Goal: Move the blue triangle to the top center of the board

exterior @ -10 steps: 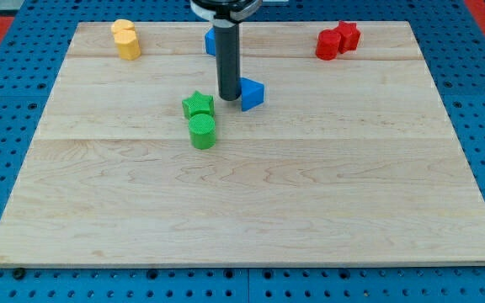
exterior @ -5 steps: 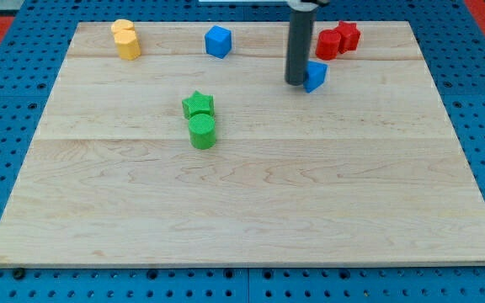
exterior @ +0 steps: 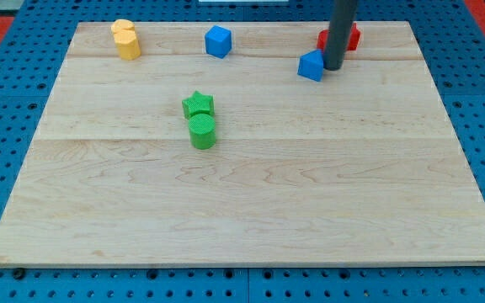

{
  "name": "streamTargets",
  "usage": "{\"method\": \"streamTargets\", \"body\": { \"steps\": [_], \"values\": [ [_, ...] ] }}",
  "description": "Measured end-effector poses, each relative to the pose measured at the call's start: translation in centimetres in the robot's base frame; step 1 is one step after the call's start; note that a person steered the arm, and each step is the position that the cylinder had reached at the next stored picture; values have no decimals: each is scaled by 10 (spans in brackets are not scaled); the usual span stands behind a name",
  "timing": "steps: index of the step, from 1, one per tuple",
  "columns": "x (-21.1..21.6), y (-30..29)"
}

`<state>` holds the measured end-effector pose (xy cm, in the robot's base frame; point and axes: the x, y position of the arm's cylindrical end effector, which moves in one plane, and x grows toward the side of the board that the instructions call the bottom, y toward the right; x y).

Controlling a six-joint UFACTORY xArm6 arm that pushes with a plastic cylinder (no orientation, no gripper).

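My tip point(exterior: 333, 67), a bare rod with nothing to open or close, stands touching the view's right side of the blue triangle point(exterior: 311, 66), which sits right of top center, with open counter point(exterior: 259, 194) leftward toward the blue cube point(exterior: 217, 41).

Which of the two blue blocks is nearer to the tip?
The blue triangle, right beside my tip on its left. The other blue block sits apart, further to the view's left.
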<state>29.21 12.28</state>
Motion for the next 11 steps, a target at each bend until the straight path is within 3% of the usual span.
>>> {"method": "streamTargets", "body": {
  "steps": [2, 4, 5, 7, 8, 9, 10, 11],
  "values": [
    [-1, -104],
    [48, -107],
    [50, -144],
    [-9, -143],
    [-10, -142],
    [23, -135],
    [9, -87],
    [-13, -96]
  ]
}}
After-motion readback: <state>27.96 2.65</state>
